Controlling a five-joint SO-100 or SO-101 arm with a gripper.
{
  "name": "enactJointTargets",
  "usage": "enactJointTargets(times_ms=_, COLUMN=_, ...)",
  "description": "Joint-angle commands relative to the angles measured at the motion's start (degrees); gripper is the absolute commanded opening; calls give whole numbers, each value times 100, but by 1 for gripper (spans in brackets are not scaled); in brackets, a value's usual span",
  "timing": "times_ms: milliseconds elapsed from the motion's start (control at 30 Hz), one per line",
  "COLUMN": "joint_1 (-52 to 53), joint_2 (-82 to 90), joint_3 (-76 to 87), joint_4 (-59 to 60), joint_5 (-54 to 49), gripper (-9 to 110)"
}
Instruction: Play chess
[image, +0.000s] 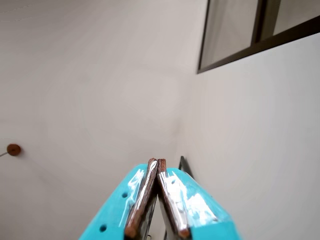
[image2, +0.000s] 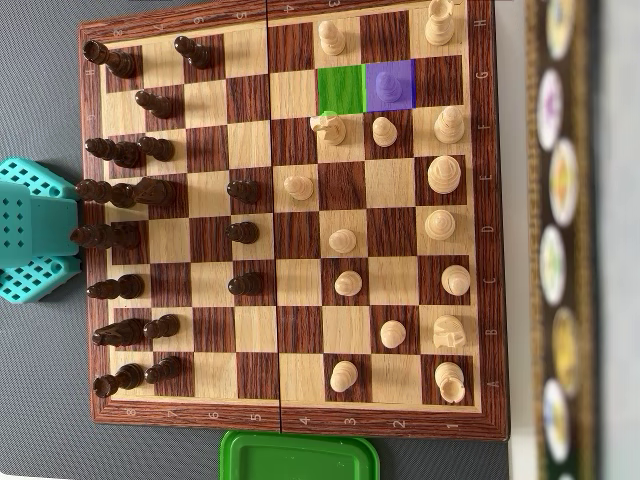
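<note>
In the wrist view my teal gripper (image: 157, 161) points up at a pale wall; its brown-padded fingertips are pressed together with nothing between them. No chess thing shows in that view. In the overhead view the wooden chessboard (image2: 290, 420) fills the frame. Dark pieces (image2: 243, 232) stand on its left side and light pieces (image2: 343, 240) on its right. One square near the top is tinted green (image2: 341, 88) and is empty. The square to its right is tinted purple (image2: 392, 72) and holds a pawn. Only a teal part of my arm (image2: 35, 230) shows, at the board's left edge.
A green plastic lid (image2: 300, 458) lies below the board's bottom edge. A strip with round patterned shapes (image2: 560, 240) runs along the right. In the wrist view a dark window frame (image: 240, 50) is at the top right and a small brown knob (image: 13, 149) is on the wall.
</note>
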Motion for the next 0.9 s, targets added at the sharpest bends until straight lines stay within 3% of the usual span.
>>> enactJointTargets(times_ms=0, joint_1=18, joint_2=-62, joint_3=114, joint_4=9, joint_5=26, gripper=2)
enactJointTargets(times_ms=600, joint_1=-44, joint_2=-62, joint_3=114, joint_4=53, joint_5=-18, gripper=2)
enactJointTargets(times_ms=867, joint_1=-844, joint_2=-62, joint_3=79, joint_4=2312, joint_5=-35, gripper=2)
